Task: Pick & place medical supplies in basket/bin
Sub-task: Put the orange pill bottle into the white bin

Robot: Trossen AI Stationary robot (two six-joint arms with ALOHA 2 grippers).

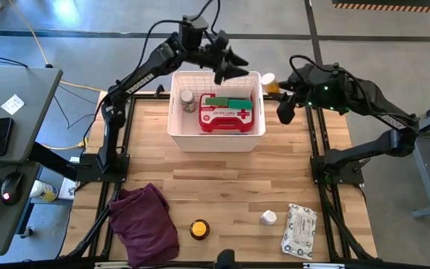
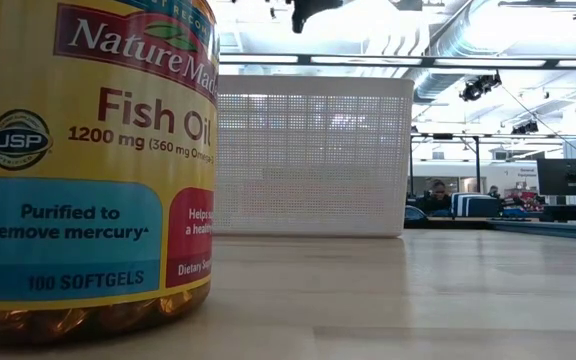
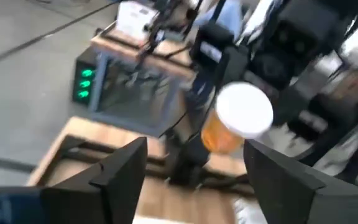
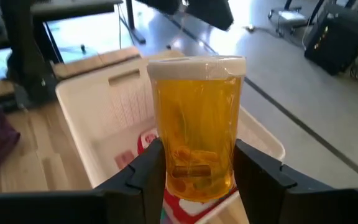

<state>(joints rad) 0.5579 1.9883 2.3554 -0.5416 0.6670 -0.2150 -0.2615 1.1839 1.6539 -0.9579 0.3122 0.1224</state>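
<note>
The white basket (image 1: 176,128) stands at the table's far middle and holds the red first-aid case (image 1: 226,116), a green roll (image 1: 228,103) and a small bottle (image 1: 187,100). My right gripper (image 1: 276,91) hovers at the basket's far right corner, shut on an amber bottle with a white cap (image 1: 269,78). My left gripper (image 1: 228,69) hangs open above the basket's far rim, touching nothing; its wrist view looks at that amber bottle (image 3: 234,124). At the near edge lie the white wipes pack (image 1: 298,230), a small white bottle (image 1: 268,217) and a yellow-lidded fish-oil bottle (image 1: 198,229). My right gripper pinches the amber bottle by the lower part of its body (image 4: 194,177), one finger (image 4: 148,171) on either side. The white cap (image 4: 194,67) points away from the wrist, toward the basket. The bottle is lifted clear, above the basket's right rim (image 4: 263,140).
A dark purple cloth (image 1: 146,223) lies crumpled at the near left corner. The fish-oil bottle (image 2: 88,160) fills the low view's left side, with the basket (image 2: 313,155) behind it. Bare wood spreads between the basket and the near items. A desk stands beyond the table's left edge.
</note>
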